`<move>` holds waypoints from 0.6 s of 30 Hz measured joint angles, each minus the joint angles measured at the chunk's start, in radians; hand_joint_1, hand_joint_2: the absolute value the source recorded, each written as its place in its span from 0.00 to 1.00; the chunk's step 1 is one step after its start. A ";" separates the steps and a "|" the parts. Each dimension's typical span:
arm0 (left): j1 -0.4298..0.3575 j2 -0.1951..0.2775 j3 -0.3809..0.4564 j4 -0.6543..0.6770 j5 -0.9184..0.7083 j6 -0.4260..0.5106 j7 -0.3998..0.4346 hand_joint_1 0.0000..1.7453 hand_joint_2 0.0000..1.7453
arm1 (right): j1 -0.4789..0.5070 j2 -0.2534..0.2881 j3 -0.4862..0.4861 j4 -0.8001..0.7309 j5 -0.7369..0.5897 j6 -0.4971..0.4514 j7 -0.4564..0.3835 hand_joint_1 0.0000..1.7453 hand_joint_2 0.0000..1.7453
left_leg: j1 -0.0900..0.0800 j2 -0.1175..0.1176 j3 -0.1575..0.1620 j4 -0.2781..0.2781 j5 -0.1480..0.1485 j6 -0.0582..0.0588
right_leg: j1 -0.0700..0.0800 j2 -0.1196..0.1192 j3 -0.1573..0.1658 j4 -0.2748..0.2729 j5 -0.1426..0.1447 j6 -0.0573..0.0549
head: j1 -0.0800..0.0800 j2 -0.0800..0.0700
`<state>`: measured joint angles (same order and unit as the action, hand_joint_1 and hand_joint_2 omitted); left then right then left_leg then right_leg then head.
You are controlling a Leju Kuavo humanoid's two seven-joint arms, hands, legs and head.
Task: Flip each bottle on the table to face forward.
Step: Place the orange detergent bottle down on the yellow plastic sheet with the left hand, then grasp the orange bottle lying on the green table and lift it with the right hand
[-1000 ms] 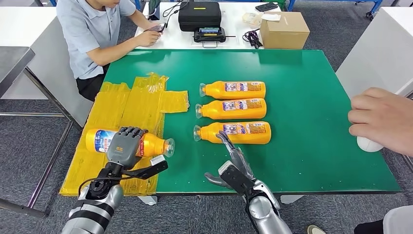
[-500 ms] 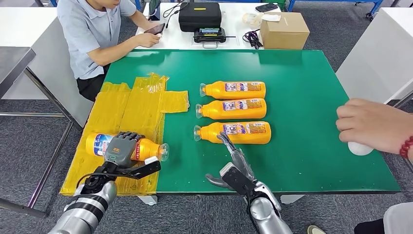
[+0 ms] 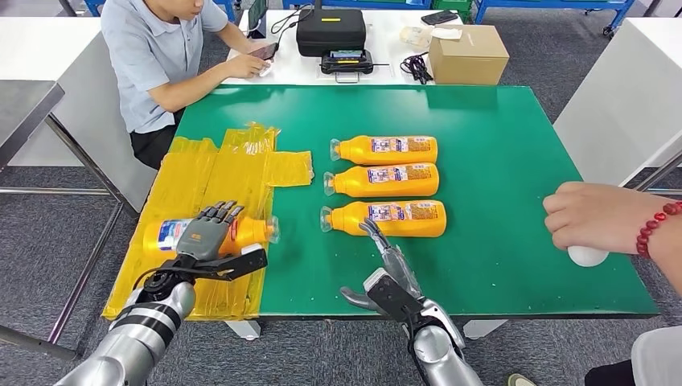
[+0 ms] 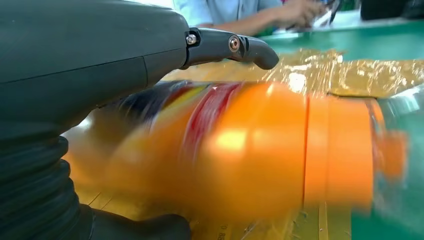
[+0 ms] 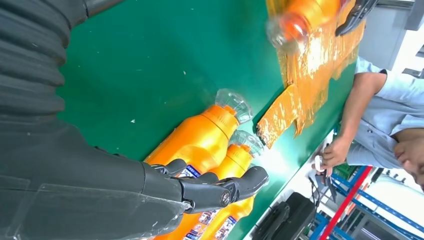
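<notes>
Landmark: the yellow taped patch point(image 3: 205, 173) on the green table point(image 3: 515, 161); every place below is given from it.
Fourth bottle point(image 3: 211, 233): lies on its side on the patch's near part, cap toward the bare green, blue-and-white label showing beside the fingers.
Left hand point(image 3: 201, 239): draped over that bottle's middle, fingers spread across the top and thumb low along the near side; it is opened wide and does not clamp the bottle. The left wrist view is blurred.
Right hand point(image 3: 384, 269): off the patch on the green side, fingers apart and holding nothing, fingertips well above the nearest row bottle.
Row of three bottles point(image 3: 386, 183): beside the patch on bare green, lying parallel, caps toward the patch, labels up.
Handling, my judgement: full, so fairly heavy; stiff smooth plastic, round, so it rolls readily and may slip.
Where to hold: around the wide labelled body, not the narrow neck or clear cap.
Person's hand point(image 3: 603, 217): well away across the table, resting on a white object point(image 3: 587, 256).
</notes>
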<state>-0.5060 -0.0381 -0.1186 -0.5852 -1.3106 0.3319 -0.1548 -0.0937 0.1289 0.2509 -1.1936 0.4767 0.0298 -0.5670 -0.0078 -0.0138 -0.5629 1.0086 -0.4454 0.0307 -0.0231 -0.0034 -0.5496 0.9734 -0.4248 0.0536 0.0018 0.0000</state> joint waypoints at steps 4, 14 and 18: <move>-0.017 0.000 0.005 0.024 0.005 -0.022 0.007 0.00 1.00 | 0.000 0.000 -0.001 0.000 0.003 -0.001 -0.002 0.00 1.00 | 0.000 0.000 0.001 0.000 0.001 0.000 | 0.000 0.000 0.001 0.000 0.001 0.000 | 0.000 0.000; -0.044 -0.002 0.023 0.070 0.023 -0.067 0.001 0.00 1.00 | -0.002 -0.001 -0.011 0.000 0.011 -0.005 -0.009 0.00 1.00 | 0.000 0.000 0.005 0.000 0.001 0.000 | 0.000 0.000 0.005 0.000 0.002 0.000 | 0.000 0.000; -0.052 -0.002 0.027 0.081 0.023 -0.079 0.000 0.00 1.00 | -0.006 -0.002 -0.017 0.002 0.016 -0.007 -0.014 0.00 1.00 | 0.000 0.000 0.005 0.000 0.001 0.000 | 0.000 0.000 0.006 0.000 0.002 0.000 | 0.000 0.000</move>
<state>-0.5581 -0.0401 -0.0915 -0.5044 -1.2879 0.2527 -0.1544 -0.0998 0.1271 0.2339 -1.1921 0.4927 0.0223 -0.5812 -0.0078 -0.0136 -0.5578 1.0084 -0.4440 0.0306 -0.0230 -0.0034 -0.5439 0.9733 -0.4233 0.0533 0.0019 0.0000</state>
